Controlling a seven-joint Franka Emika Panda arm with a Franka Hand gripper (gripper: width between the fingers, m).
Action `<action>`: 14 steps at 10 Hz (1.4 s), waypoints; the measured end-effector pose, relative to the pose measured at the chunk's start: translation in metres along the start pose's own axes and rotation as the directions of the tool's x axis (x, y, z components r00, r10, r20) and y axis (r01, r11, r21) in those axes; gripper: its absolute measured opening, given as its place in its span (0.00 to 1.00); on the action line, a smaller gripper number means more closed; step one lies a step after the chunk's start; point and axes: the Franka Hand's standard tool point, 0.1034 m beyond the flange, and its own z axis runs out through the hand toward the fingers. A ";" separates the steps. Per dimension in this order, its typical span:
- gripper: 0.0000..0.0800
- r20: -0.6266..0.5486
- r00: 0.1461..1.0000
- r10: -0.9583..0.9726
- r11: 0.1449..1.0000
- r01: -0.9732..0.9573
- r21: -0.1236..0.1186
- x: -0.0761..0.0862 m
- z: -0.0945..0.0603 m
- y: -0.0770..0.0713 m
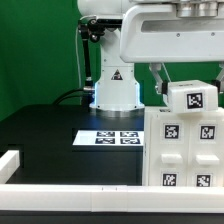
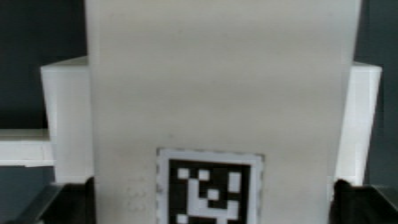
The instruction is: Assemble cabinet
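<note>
The cabinet [image 1: 184, 152], a large white boxy case with several square tags on its front, stands at the exterior view's right. A small white block with a tag [image 1: 192, 98] on its front and another on its top sits at its top edge. My gripper [image 1: 190, 90] hangs straight above, with a finger on each side of this block. In the wrist view the tagged block [image 2: 214, 110] fills the middle, and my gripper [image 2: 214, 208] has its dark fingertips [image 2: 71, 205] against both side edges, shut on it. A wider white body [image 2: 61, 110] shows behind the block, apparently the cabinet.
The marker board [image 1: 117, 138] lies flat on the black table in front of the robot base [image 1: 115, 88]. A low white wall [image 1: 60, 186] runs along the table's front edge, with a white corner piece [image 1: 9, 163] at the left. A green backdrop stands behind.
</note>
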 end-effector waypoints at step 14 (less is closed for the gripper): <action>0.69 0.000 1.000 0.004 1.000 -0.004 0.001 -0.007 0.007 0.001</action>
